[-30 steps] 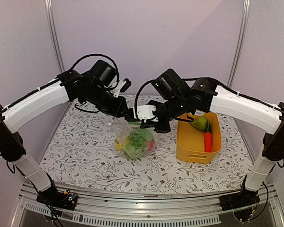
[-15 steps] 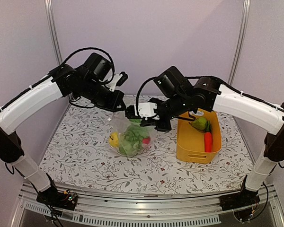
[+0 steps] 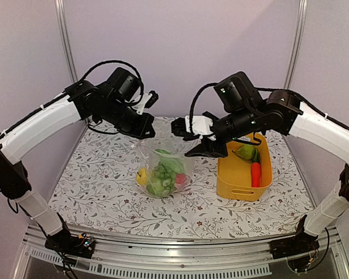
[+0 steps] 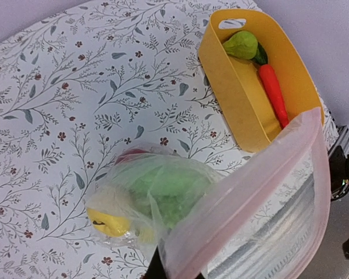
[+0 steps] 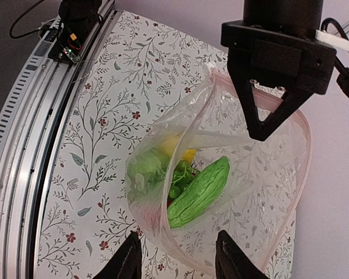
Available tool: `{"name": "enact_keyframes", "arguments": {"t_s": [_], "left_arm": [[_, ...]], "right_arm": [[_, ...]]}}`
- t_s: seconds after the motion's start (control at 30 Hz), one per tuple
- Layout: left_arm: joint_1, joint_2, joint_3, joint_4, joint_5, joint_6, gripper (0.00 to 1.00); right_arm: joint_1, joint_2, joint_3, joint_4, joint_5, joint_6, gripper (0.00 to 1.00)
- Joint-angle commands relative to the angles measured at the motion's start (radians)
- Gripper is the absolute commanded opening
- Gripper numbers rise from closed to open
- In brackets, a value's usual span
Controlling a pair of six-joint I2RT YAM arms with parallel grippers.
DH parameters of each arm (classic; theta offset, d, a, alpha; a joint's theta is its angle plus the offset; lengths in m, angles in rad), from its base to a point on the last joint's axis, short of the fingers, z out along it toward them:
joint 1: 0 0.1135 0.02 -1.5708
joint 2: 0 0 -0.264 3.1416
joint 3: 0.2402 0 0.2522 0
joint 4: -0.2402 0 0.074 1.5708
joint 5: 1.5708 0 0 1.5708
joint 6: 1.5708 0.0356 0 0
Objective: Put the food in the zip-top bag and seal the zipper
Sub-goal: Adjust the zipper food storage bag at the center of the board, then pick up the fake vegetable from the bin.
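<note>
Food [image 5: 198,192] lay inside the zip-top bag [image 5: 250,174] — left claw [image 5: 267,125] clamped tight on it, right claw [image 5: 177,244] spread wide, holding nothing.

"What do the arms look like?"

"The left arm [image 3: 43,119] and the right arm [image 3: 323,128] both have long white shells with black joint housings [image 3: 11,174] between them. Thin black cables [image 3: 107,63] loop off the wrists."

"And the ends?"

"The left tool [image 5: 261,131] is matt black and blocky. Its fingers taper to a wedge, and there are two small pale screws [image 5: 253,82] in its face. The right tool [image 5: 177,258] has angular black fingers [image 5: 128,261] and a white plate [image 3: 199,123] behind them."
</note>
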Motion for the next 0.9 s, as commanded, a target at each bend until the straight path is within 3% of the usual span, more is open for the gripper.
{"name": "enact_keyframes", "arguments": {"t_s": [0.0,0.2,0.43,0.57,0.7,0.87], "left_arm": [[-0.002,-0.013,-0.031,0.033,-0.024,0.011,0.00],[-0.001,-0.018,-0.070,0.065,-0.023,0.008,0.00],[-0.001,-0.019,-0.080,0.067,-0.027,0.025,0.00],[-0.001,-0.026,-0.090,0.067,-0.033,0.026,0.00],[0.001,-0.039,-0.110,0.075,-0.036,0.025,0.00],[0.002,-0.041,-0.125,0.085,-0.029,0.025,0.00]], "right_arm": [[-0.105,-0.148,-0.079,-0.032,-0.084,0.004,0.44],[-0.374,-0.198,-0.236,-0.046,-0.147,-0.015,0.44],[-0.629,-0.102,-0.292,-0.101,-0.120,-0.084,0.44],[-0.656,-0.051,-0.348,-0.103,0.038,-0.165,0.46],[-0.663,-0.083,-0.495,0.030,0.230,-0.339,0.58],[-0.663,-0.085,-0.528,0.054,0.265,-0.478,0.67]]}}
